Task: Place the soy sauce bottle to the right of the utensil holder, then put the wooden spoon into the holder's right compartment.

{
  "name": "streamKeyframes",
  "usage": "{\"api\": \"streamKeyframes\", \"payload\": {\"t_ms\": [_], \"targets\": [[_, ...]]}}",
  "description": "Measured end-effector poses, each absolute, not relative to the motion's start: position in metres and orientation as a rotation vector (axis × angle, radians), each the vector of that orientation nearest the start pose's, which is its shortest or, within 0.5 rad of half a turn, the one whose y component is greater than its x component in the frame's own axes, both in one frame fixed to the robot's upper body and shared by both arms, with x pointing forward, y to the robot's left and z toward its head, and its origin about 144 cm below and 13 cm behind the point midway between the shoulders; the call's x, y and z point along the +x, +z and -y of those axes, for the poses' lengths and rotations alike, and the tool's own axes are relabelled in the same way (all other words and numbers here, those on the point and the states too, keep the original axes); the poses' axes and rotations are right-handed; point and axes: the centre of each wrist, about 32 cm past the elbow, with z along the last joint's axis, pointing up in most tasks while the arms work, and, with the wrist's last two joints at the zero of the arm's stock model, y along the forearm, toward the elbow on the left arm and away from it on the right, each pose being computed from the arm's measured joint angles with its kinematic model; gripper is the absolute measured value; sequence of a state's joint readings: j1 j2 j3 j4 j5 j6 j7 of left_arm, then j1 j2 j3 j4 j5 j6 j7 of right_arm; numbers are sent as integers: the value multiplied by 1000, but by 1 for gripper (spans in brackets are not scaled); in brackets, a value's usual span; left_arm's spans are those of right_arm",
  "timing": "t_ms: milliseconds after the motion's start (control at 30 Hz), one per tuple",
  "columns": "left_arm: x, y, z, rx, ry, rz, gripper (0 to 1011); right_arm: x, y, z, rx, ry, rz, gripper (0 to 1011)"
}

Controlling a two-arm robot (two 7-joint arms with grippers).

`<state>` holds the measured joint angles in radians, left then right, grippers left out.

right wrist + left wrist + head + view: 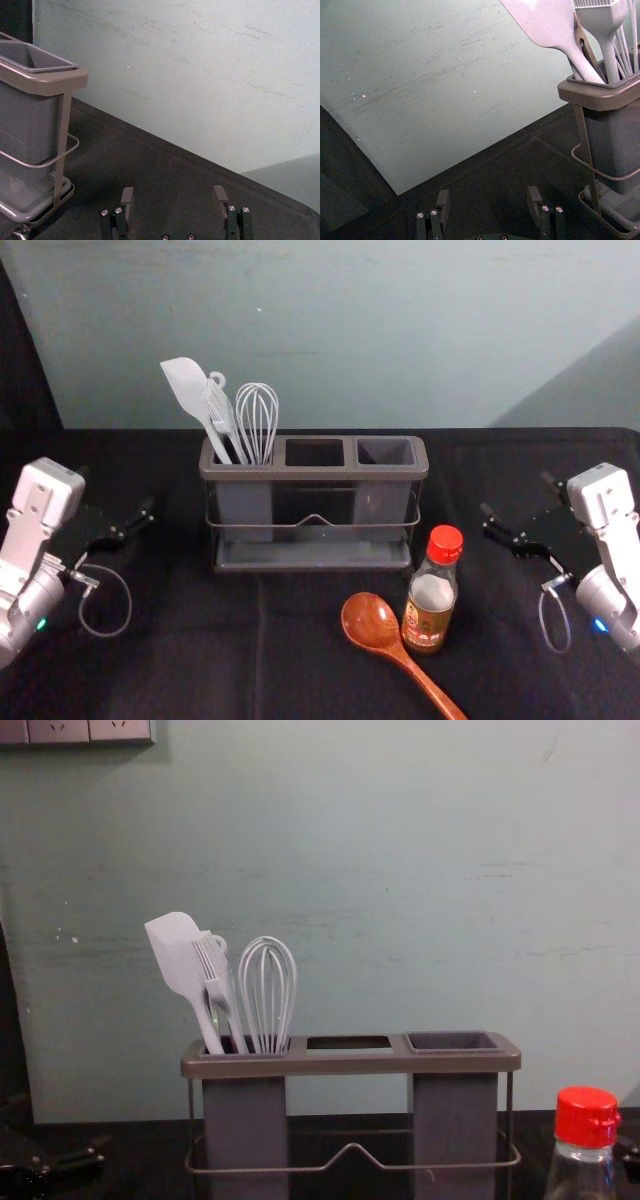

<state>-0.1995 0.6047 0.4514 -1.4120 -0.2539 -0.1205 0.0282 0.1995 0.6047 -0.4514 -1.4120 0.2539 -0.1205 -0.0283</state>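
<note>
The clear soy sauce bottle with a red cap (428,618) stood upright, lower right of centre in the head view, just beside the reddish-brown wooden spoon (370,623). From my nearer right gripper (173,191), at right, jaws wide and empty, it lay leftward and lower. My left gripper (489,191) hung at left, jaws equally wide.

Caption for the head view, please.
Soy sauce bottle and wooden spoon lie before the utensil holder, grippers open.
</note>
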Motion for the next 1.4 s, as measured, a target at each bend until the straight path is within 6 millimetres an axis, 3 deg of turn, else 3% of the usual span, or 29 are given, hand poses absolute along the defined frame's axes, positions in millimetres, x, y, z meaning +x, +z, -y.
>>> {"api": "streamKeyframes", "payload": {"t_ms": [1233,1400], "targets": [[489,1140,-310,304,1248,285,1011,489,1140,310,-304,-1248,285,1002],[489,1140,-310,304,1248,285,1012,472,1150,320,-307,-1240,297,1002]]}}
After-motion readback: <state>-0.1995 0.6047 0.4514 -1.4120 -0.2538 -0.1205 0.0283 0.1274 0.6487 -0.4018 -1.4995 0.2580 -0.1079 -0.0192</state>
